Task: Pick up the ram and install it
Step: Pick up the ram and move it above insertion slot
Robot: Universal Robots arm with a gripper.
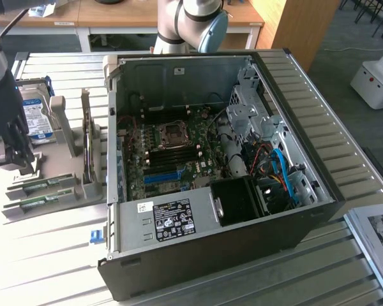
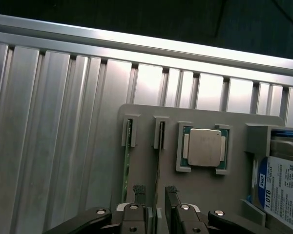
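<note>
Black two-finger gripper [image 2: 155, 195] jaws open, straddling thin green ram stick [image 2: 158, 156] standing on edge in grey plastic slotted holder [image 2: 234, 117]. Risk: off-centre closure skews stick (jams in slot); pad may clip neighbouring green stick [image 2: 127, 165].

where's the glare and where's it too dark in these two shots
Exterior view: the ribbed silver metal table is washed out almost white on the exterior view's left, while the open black computer case is dim inside. Wrist view: a bright strip of glare runs along the table's edge rail, the space beyond is near black, and the square silver processor chip is evenly lit.
</note>
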